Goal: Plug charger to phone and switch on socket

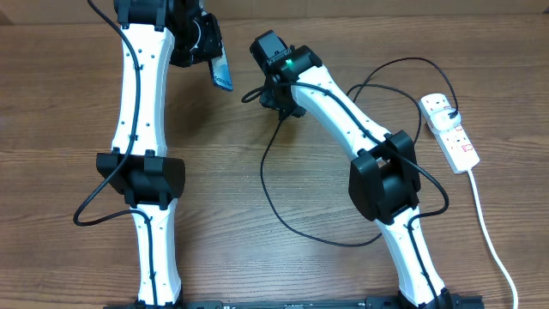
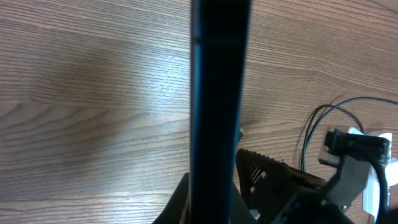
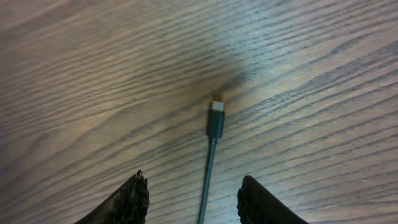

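The charger (image 3: 210, 158) lies on the table (image 3: 74, 93), its connector tip (image 3: 216, 119) flat on the wood. The cable runs back between the jaws of the right gripper (image 3: 193, 194), which stand apart on either side, not touching it. Over to the phone (image 1: 221, 72): it's up off the table, tilted, clamped in the closed jaws of the left gripper (image 1: 204, 45). The socket (image 1: 450, 130) sits well apart at the right, white cord (image 1: 491, 236) trailing toward the near edge.
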Tool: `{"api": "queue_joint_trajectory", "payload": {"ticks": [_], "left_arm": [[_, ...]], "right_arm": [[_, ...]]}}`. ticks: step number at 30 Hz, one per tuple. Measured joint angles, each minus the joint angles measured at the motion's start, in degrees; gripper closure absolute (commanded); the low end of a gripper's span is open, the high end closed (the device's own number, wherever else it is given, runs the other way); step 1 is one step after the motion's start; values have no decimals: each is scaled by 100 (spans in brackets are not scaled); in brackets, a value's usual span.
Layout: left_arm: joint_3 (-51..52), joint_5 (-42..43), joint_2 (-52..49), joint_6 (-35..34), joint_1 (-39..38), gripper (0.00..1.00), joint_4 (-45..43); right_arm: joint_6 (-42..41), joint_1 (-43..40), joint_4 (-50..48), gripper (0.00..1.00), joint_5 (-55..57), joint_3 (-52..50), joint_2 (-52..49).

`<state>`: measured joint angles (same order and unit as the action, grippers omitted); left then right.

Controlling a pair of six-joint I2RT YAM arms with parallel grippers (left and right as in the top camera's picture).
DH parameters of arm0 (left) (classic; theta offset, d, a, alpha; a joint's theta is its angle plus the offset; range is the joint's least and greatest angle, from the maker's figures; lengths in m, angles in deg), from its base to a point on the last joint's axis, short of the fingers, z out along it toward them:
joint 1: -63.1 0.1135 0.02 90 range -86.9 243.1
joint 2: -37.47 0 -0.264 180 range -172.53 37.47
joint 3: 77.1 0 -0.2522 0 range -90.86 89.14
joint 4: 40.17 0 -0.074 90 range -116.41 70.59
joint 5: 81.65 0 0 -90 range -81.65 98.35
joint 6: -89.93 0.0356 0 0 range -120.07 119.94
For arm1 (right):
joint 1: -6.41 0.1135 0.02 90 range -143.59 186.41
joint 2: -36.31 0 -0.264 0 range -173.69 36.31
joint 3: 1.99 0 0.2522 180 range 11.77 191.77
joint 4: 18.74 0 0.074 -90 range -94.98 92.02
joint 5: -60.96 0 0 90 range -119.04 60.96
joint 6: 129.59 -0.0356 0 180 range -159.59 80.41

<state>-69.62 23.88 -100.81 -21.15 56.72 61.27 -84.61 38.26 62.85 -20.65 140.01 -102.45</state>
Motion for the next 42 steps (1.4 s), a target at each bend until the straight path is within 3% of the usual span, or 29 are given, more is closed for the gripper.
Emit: {"api": "queue_joint_trajectory", "payload": {"ticks": [23, 34, 42], "left_arm": [[0, -81, 0, 0, 0, 96, 22], [0, -81, 0, 0, 0, 96, 22], [0, -81, 0, 0, 0, 96, 24]], "right_arm": [[-2, -118, 28, 57, 7, 0, -671], [-177, -144, 568, 57, 17, 33, -671], [-256, -146, 275, 68, -66, 33, -671]]}}
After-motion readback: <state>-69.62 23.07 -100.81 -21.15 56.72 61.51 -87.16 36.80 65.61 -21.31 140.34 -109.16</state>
